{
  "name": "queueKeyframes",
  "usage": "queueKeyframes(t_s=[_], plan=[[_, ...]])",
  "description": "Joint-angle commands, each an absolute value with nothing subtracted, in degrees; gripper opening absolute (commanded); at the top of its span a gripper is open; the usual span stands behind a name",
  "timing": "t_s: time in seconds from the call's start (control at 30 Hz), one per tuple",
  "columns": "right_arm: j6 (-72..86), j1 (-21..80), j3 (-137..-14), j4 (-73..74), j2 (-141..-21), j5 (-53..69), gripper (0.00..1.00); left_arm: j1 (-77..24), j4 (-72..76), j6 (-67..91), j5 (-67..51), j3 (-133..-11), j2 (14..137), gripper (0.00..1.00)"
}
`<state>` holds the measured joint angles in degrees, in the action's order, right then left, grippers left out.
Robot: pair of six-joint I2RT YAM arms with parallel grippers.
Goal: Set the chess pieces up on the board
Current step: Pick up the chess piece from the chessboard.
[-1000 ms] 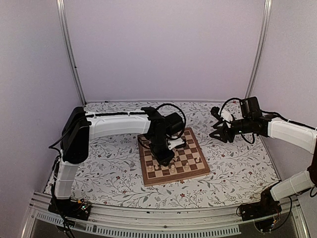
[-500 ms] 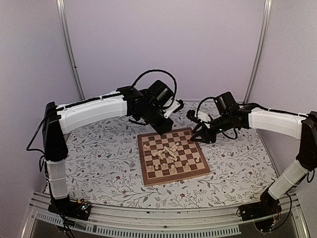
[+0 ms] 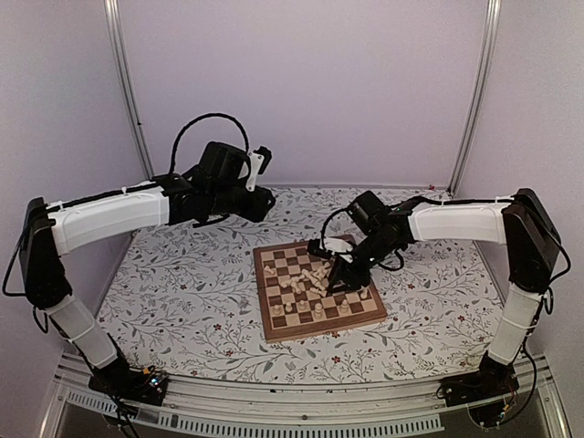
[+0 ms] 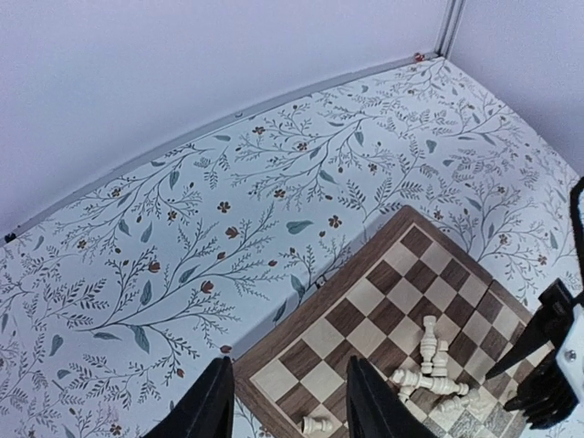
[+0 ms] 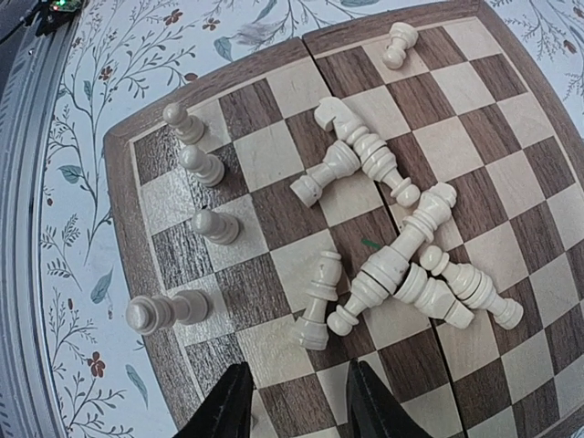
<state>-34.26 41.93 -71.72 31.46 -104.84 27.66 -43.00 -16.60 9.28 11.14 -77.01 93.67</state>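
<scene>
Under my left claw [image 4: 290, 388]: floral tablecloth [image 4: 173, 246]. Ahead of it: plain lilac walls [image 4: 182, 64], one metal corner post [image 4: 449, 23].

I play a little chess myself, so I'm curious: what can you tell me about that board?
The board is square and looks wooden, with dark brown and light tan checks inside a brown border; a seam runs across its middle. It lies flat on the flowered tablecloth, turned a little askew to the table's edge. Cream pieces lie toppled in a heap near its centre, and a few stand upright along one edge. The right gripper hangs over it, jaws apart and empty.
</scene>
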Motion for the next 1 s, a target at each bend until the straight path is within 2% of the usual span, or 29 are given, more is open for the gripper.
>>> queueKeyframes(t_s=[0.0,0.6,0.8,0.97], plan=[[-34.01,43.34,-74.76,33.43,-107.7,26.89,0.39,-43.15,-14.33,10.22,10.34,-77.98,93.02,0.44],[-32.49,44.65,-77.16,33.31,-112.92,23.3,0.35,-43.15,-15.76,9.45,8.95,-78.9,93.63,0.44],[-31.67,44.69,-77.58,32.45,-113.18,21.44,0.41,-43.15,-16.5,9.31,8.96,-79.36,94.39,0.44],[-30.95,44.91,-78.43,32.43,-114.23,20.92,0.41,-43.15,-16.69,9.14,8.9,-79.62,94.63,0.44]])
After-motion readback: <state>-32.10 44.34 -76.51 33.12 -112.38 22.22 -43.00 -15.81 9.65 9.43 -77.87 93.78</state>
